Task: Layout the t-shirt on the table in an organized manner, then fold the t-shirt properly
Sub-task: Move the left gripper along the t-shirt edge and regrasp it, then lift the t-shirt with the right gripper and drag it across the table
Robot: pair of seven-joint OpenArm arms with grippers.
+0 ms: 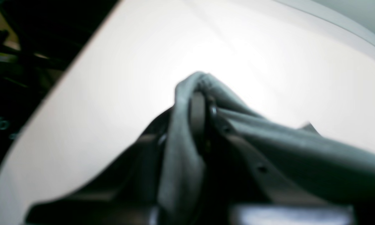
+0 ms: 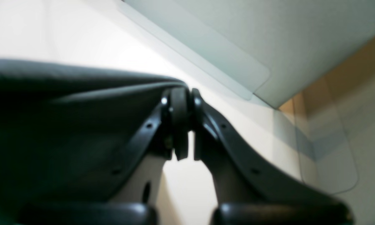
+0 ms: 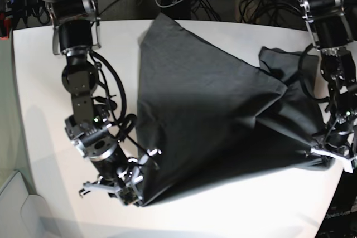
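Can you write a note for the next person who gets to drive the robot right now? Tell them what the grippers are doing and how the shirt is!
Left gripper: shut on an edge of the t-shirt.
Right gripper: shut on another part of the same edge.
Shirt: stretched between the two grippers along that edge; the rest spreads over the white table, with creases and a bunched part near the left arm.
Done: both grippers have hold of the shirt.
Left: lay it flat and neat, then fold it. No finished fold shows.
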